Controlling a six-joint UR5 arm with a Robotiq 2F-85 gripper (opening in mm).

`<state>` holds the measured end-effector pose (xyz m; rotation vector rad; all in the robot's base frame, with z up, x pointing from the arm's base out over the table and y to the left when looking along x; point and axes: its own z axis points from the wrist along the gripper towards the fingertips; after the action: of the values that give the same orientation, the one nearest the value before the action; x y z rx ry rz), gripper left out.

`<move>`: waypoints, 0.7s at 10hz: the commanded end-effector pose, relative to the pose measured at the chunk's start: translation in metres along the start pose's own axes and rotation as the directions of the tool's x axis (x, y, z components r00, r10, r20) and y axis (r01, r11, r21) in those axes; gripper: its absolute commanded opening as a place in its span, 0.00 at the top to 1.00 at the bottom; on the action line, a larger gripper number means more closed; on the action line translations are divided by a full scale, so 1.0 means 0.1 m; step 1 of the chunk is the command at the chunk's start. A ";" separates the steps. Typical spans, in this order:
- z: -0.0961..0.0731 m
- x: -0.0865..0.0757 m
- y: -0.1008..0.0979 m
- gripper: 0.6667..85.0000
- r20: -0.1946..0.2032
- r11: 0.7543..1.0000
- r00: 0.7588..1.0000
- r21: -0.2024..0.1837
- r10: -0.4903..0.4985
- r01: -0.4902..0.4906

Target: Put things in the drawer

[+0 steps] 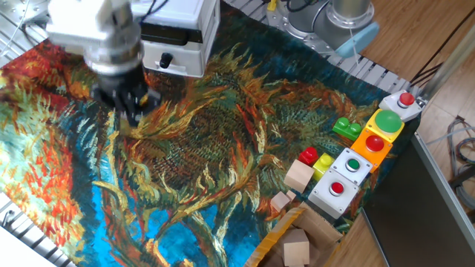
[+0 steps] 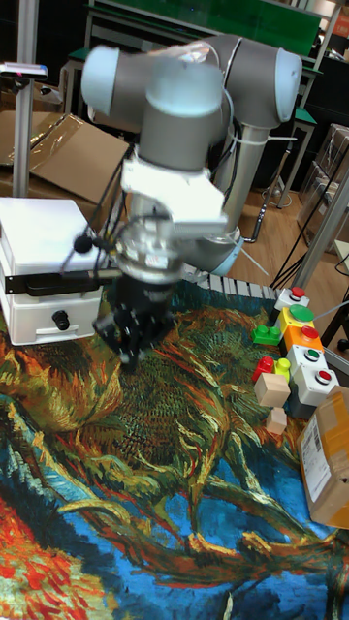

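Note:
My gripper [image 1: 132,113] hangs low over the painted cloth, in front and to the left of the white cabinet [image 1: 180,22]. Its dark fingers [image 2: 129,351] point down, drawn together at the tips with nothing between them. The drawer [image 1: 178,61] is the cabinet's lowest part, and its black knob [image 1: 165,61] faces the cloth. In the tall fixed view the drawer [image 2: 44,327] with its knob [image 2: 61,318] lies left of the gripper [image 2: 129,356], apart from it. Loose toy things lie at the far right: a green brick [image 1: 346,127], a red brick [image 1: 309,156] and a yellow brick [image 1: 324,160].
Wooden blocks [image 1: 298,176] sit beside the bricks. A row of button boxes [image 1: 355,167] lines the cloth's right edge, and a cardboard box [image 1: 297,241] stands at the front right. The arm's base [image 1: 326,22] rises at the back.

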<state>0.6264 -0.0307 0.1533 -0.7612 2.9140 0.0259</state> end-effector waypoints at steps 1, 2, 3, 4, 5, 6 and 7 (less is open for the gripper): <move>0.14 -0.11 -0.01 0.99 -0.033 1.000 0.999 0.013 0.019 -0.018; 0.12 0.03 -0.09 0.99 -0.049 0.999 0.999 0.034 -0.005 0.007; 0.19 -0.03 -0.02 0.99 -0.013 1.000 1.000 0.016 -0.010 0.010; 0.31 -0.25 0.15 0.99 0.012 1.000 1.000 -0.008 0.018 -0.018; 0.41 -0.43 0.23 0.99 0.022 0.999 0.999 -0.015 0.044 -0.044; 0.43 -0.48 0.24 0.99 0.028 0.999 0.998 -0.014 0.051 -0.050; 0.43 -0.47 0.24 0.99 0.027 0.998 0.998 -0.015 0.054 -0.054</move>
<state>0.6503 -0.0015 0.1232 -0.7184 2.9186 0.0285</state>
